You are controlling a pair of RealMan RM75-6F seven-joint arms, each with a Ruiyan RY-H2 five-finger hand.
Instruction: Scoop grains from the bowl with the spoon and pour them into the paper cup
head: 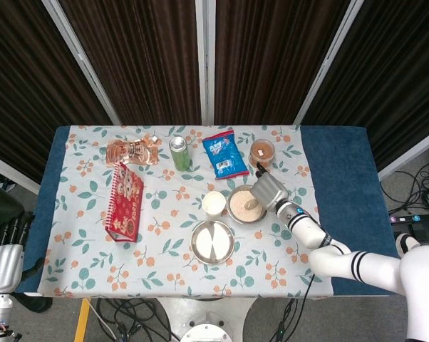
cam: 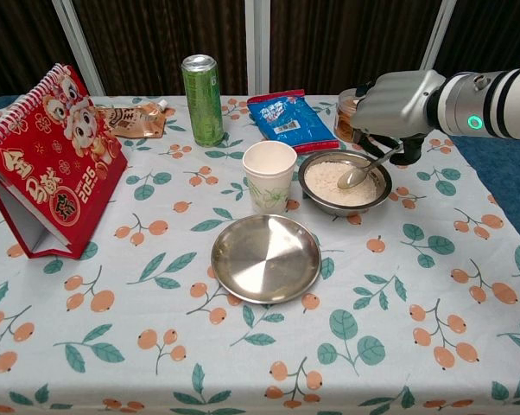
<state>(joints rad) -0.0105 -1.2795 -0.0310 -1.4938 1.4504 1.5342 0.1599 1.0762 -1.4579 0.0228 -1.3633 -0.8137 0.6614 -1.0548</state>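
A steel bowl [cam: 316, 198] [head: 234, 214] of pale grains [cam: 338, 183] [head: 241, 206] sits right of centre on the table. Just left of it stands a white paper cup [cam: 269, 175] [head: 213, 204], upright. My right hand [cam: 396, 102] [head: 269, 190] holds a metal spoon [cam: 362, 172] [head: 251, 204] by the handle, its tip lowered over the grains at the bowl's right side. My left hand [head: 4, 255] hangs off the table at the far left edge of the head view, holding nothing, fingers straight and apart.
An empty steel plate [cam: 265, 258] lies in front of the cup. A green can [cam: 202, 99], blue snack bag [cam: 288, 120], orange-filled jar [cam: 358, 114] and pouch [cam: 132, 121] line the back. A red desk calendar [cam: 46, 156] stands at left.
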